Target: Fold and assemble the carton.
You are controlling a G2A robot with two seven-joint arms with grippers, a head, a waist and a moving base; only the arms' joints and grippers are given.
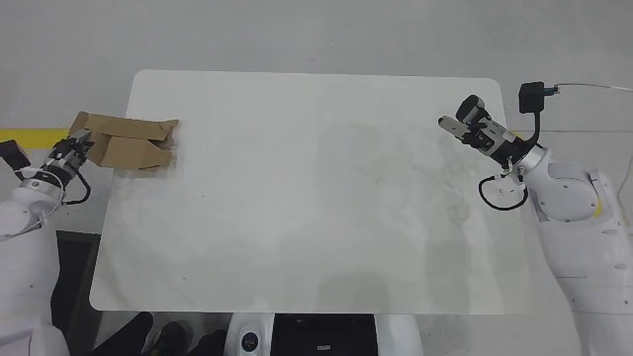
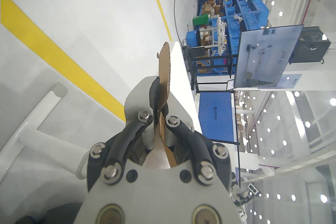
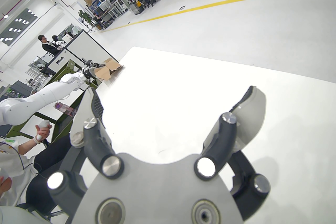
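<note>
Carton (image 1: pixel 124 140), brown, partly folded: straddles the left edge of the counter (image 1: pixel 316 208) near its far corner, long axis crosswise to that edge, outer end clamped in the left end effector (image 1: pixel 81 142); the right end effector (image 3: pixel 172 93), spread wide and empty, sits at the counter's opposite edge, well apart.

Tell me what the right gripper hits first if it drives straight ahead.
Looks free: the right gripper points over bare table toward the far edge; pitch is unclear, so the table may come first. The carton sits well off that line.
</note>
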